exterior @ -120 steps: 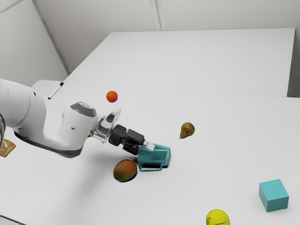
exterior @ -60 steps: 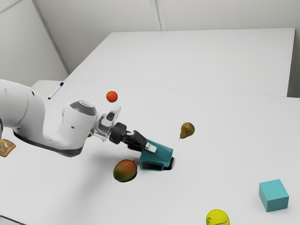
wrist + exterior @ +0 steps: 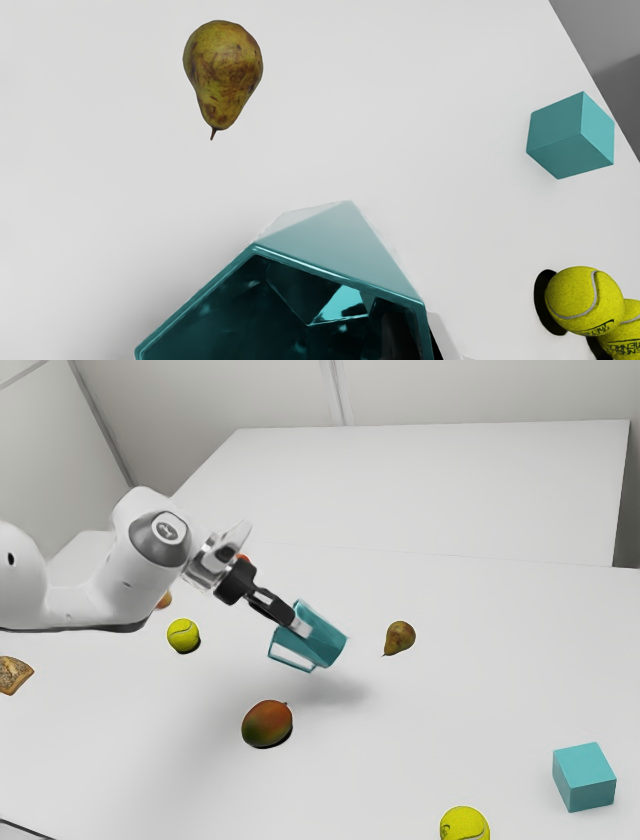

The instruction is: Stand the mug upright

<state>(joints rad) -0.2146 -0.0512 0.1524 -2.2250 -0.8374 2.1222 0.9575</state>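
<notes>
Pale walls stand behind a white table. Teal mug: raised clear of the tabletop above its own shadow, tilted, with its opening toward the gripper and its base pointing down toward the exterior view's right. Fingers: pinching the mug's side wall near the rim; in the wrist view, a dark finger shape shows within the opening, and a pale fingertip lies against the outside of the same wall. The handle projects toward the exterior view's left. Surroundings, nearest outward: a brown-green pear lies beyond the mug's base; a mango rests on the exterior view's near side; one tennis ball sits below the arm. Farther off are a teal cube and, near it, two more tennis balls, overlapping in the wrist view.
</notes>
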